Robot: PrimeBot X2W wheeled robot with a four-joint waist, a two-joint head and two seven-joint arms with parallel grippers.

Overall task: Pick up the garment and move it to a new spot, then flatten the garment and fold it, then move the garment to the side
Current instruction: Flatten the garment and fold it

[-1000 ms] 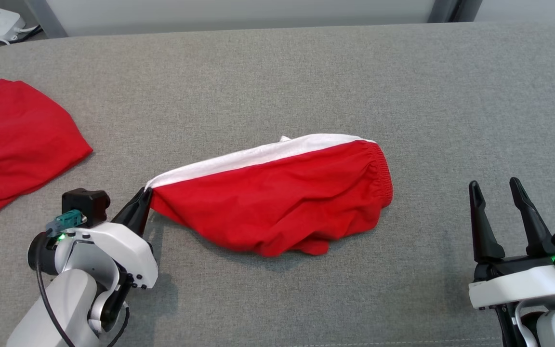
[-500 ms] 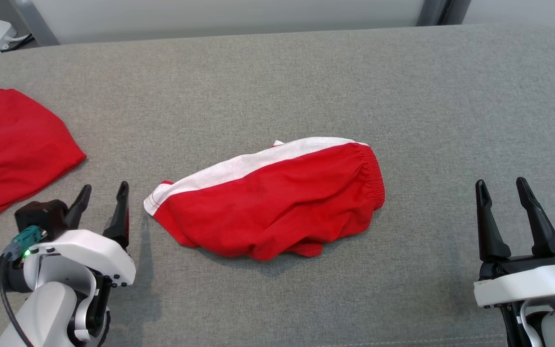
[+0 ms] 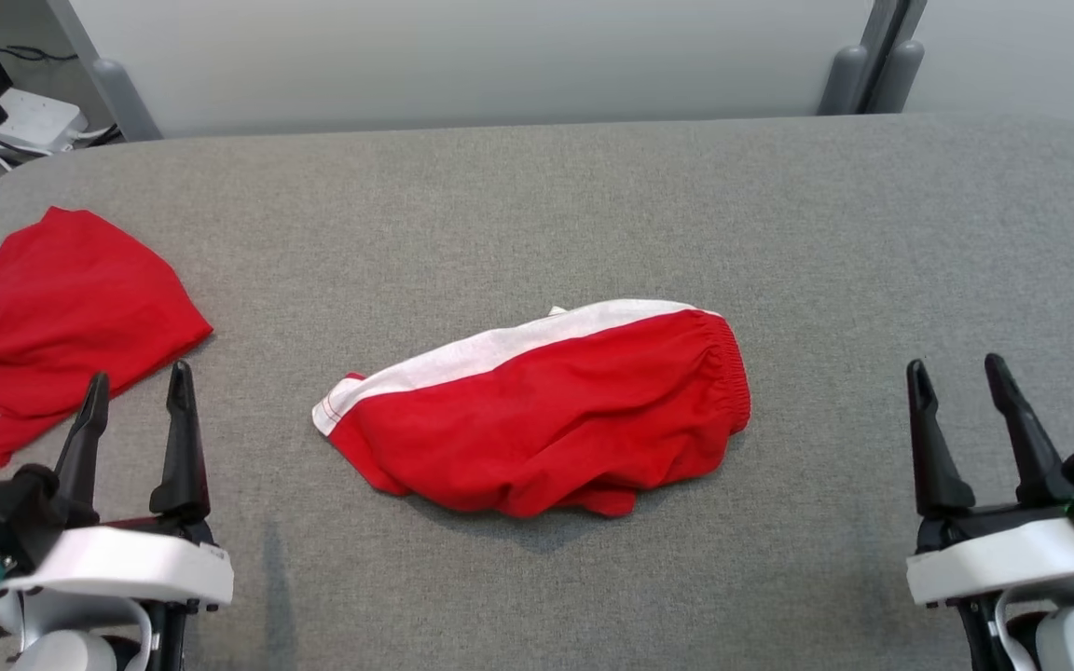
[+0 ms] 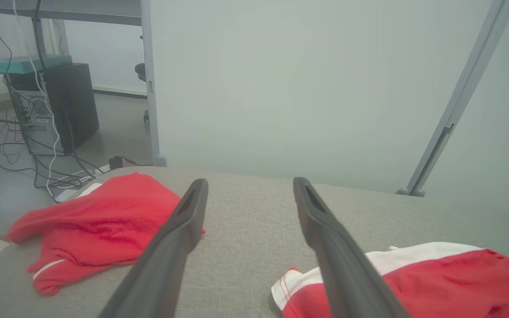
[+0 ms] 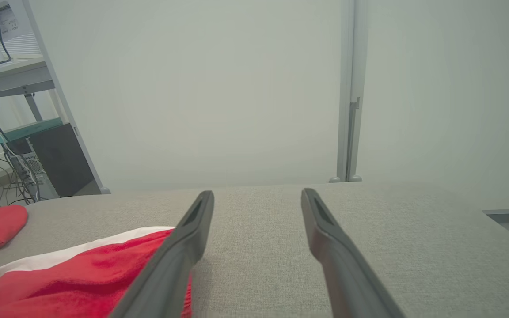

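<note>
Grey fabric-covered tabletop (image 3: pixel 537 186): broad, with open surface on every side of the work piece.

Red cloth garment with a white band along its far edge (image 3: pixel 546 419): lies near the middle of the tabletop, between the two tools and well apart from both. Nothing touches it.
- Progress, as judged: it sits free at a central spot, so the pick-and-place step looks finished or nearly so. Flattening is not done, folding is not done, and the move to the side is left.
- Look: a slack, lopsided oval, longer left to right. The near edge is rumpled, with soft folds and a small lobe of cloth poking out below. Layers seem doubled over. Thin and limp, it will likely drag and bunch rather than slide flat.

Second red garment with white trim (image 3: pixel 61 317): heaped at the far left edge of the tabletop, apart from the work piece.

Left tool (image 3: pixel 139 373): low at the left, fingers spread wide, empty, just beside the second red garment.

Right tool (image 3: pixel 955 363): low at the right, fingers spread wide, empty.

Gathered elastic waistband (image 3: pixel 733 373): at the garment's right end, puckered.

White hem corner with red stitching (image 3: pixel 327 415): at the left end, turned up slightly.
</note>
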